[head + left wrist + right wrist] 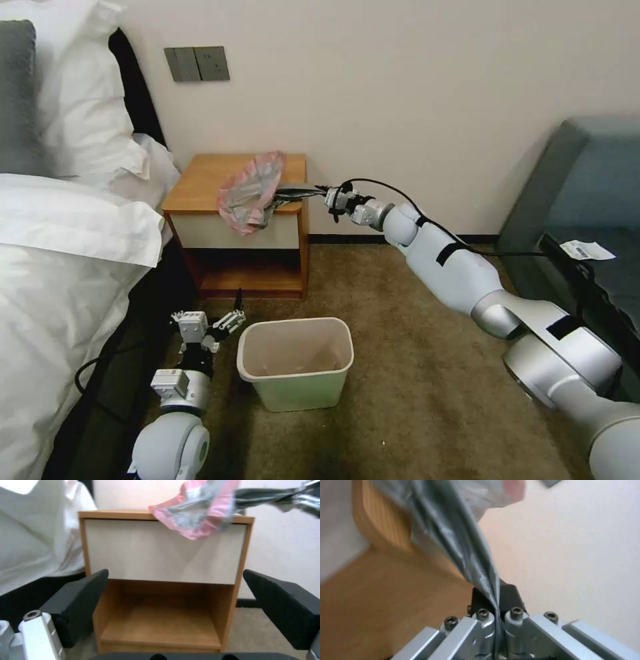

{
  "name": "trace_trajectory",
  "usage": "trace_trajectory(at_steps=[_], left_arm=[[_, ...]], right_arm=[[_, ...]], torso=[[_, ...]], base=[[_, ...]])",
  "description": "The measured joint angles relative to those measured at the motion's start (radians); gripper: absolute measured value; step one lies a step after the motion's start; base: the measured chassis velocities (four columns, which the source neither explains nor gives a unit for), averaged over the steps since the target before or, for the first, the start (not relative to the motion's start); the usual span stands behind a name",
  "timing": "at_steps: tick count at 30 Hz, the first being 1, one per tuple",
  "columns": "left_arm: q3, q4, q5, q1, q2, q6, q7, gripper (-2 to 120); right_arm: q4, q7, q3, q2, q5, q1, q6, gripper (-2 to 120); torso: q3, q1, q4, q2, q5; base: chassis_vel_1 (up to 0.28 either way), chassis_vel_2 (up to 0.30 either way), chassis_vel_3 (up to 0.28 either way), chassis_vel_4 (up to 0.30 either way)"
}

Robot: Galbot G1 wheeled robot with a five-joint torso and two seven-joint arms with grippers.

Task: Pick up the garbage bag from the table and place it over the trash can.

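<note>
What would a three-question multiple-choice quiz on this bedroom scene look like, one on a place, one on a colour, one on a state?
1. Where does the trash can stand?
A. on the bed
B. on the carpet in front of the table
C. on the table's lower shelf

2. What colour edges the garbage bag?
A. pink
B. blue
C. yellow

3. How is the right gripper?
A. open above the can
B. shut on the bag
C. resting in the can

Answers:
1 B, the can sits on carpet beside the open left gripper.
2 A, a pink band rims the grey plastic.
3 B, the jaws pinch stretched grey plastic.
</note>
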Motion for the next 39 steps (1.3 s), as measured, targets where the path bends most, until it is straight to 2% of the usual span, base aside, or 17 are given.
trace_trajectory(at_steps=[1,3,5,7,9,11,16,23,28,30,33,39], left_arm=[[0.000,0.000,0.000,0.000,0.000,0.000,0.000,100],[-0.014,-0.006,-0.024,0.003,-0.005,-0.008,-0.013,100],[-0.018,-0.009,-0.033,0.003,-0.005,-0.008,-0.017,100],[-0.044,-0.026,-0.076,-0.006,0.001,0.000,-0.033,100],[-0.050,-0.029,-0.081,-0.009,0.002,0.003,-0.035,100],[-0.104,-0.048,-0.105,-0.029,0.012,0.019,-0.040,100],[-0.167,-0.057,-0.136,-0.044,0.022,0.035,-0.045,100],[-0.185,-0.048,-0.142,-0.033,0.022,0.034,-0.047,100],[-0.165,-0.047,-0.135,-0.035,0.016,0.034,-0.049,100],[-0.161,-0.047,-0.133,-0.035,0.015,0.034,-0.050,100],[-0.158,-0.048,-0.128,-0.032,0.014,0.034,-0.050,100],[-0.152,-0.047,-0.124,-0.027,0.011,0.034,-0.051,100]], right_arm=[[0.000,0.000,0.000,0.000,0.000,0.000,0.000,0],[0.174,0.019,0.028,-0.058,0.057,-0.103,-0.038,0],[0.216,0.023,0.035,-0.068,0.067,-0.134,-0.049,0],[0.383,0.056,0.047,-0.105,0.104,-0.288,-0.093,0],[0.401,0.060,0.047,-0.108,0.106,-0.305,-0.097,0],[0.502,0.078,0.056,-0.120,0.102,-0.400,-0.115,0],[0.616,0.090,0.066,-0.128,0.074,-0.495,-0.156,0],[0.691,0.093,0.066,-0.128,0.007,-0.635,-0.191,0],[0.708,0.133,0.029,-0.114,-0.003,-0.659,-0.213,0],[0.717,0.158,0.008,-0.110,0.021,-0.655,-0.227,0],[0.748,0.261,-0.062,-0.093,0.132,-0.617,-0.287,0],[0.774,0.350,-0.111,-0.066,0.194,-0.585,-0.334,0]], torso=[[0.000,0.000,0.0000,0.000,0.0000],[0.000,0.000,-0.0003,0.000,-0.0002],[0.000,0.000,-0.0005,0.000,0.0000],[0.000,0.000,-0.0004,0.000,0.0003],[0.000,0.000,-0.0005,0.000,0.0001],[0.000,0.000,-0.0004,0.000,0.0001],[0.000,0.000,-0.0001,0.000,-0.0002],[0.000,0.000,-0.0003,0.000,-0.0001],[0.000,0.000,-0.0003,0.000,-0.0001],[0.000,0.000,-0.0003,0.000,-0.0002],[0.000,0.000,-0.0002,0.000,-0.0001],[0.000,0.000,-0.0002,0.000,-0.0002]], base=[[0.000,0.000,0.000,0.000],[0.000,0.000,0.000,0.000],[0.000,0.000,0.000,0.000],[0.000,0.000,0.000,0.000],[0.000,0.000,0.000,0.000],[0.000,0.000,0.000,0.000],[0.000,0.000,0.000,0.000],[0.000,0.000,0.000,0.000],[0.000,0.000,0.000,0.000],[0.000,0.000,0.000,0.000],[0.000,0.000,0.000,0.000],[0.000,0.000,0.000,0.000]])
